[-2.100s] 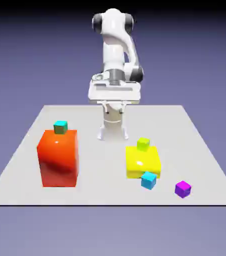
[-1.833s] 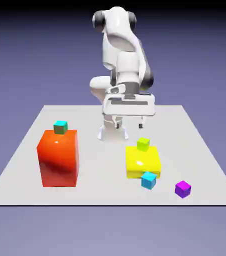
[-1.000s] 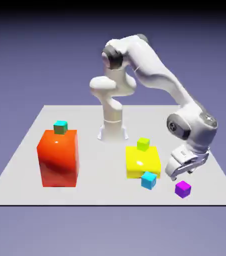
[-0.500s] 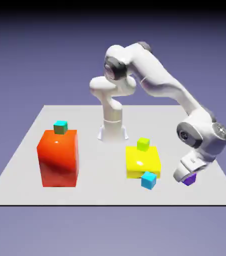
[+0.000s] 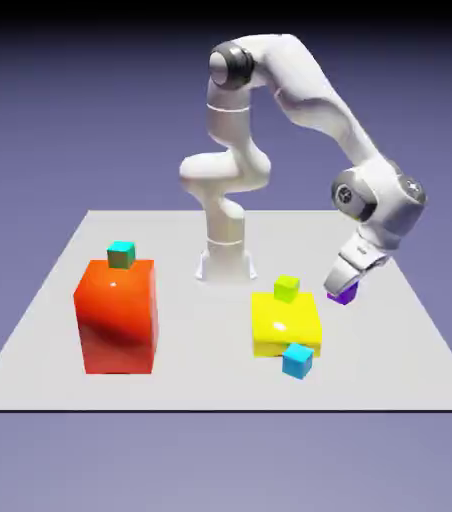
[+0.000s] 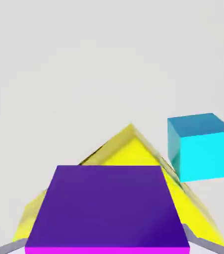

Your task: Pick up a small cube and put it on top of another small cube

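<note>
1. I'm gripping the small purple cube (image 5: 344, 293) in my pincer (image 5: 342, 288), holding it above the pale grey counter (image 5: 200, 375).
2. The small lime-green cube (image 5: 287, 288) is sitting on the yellow block (image 5: 285, 325).

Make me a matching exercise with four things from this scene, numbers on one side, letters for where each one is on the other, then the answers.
Things:
1. Purple cube
2. Lime-green cube
3. Cube with a cyan top
4. Blue cube

Places:
A. On top of the red block
B. On the table, by the yellow block
C. Held in the gripper
D. Seen at the yellow block's top edge, on the exterior view

Pairs: 1-C, 2-D, 3-A, 4-B
</note>
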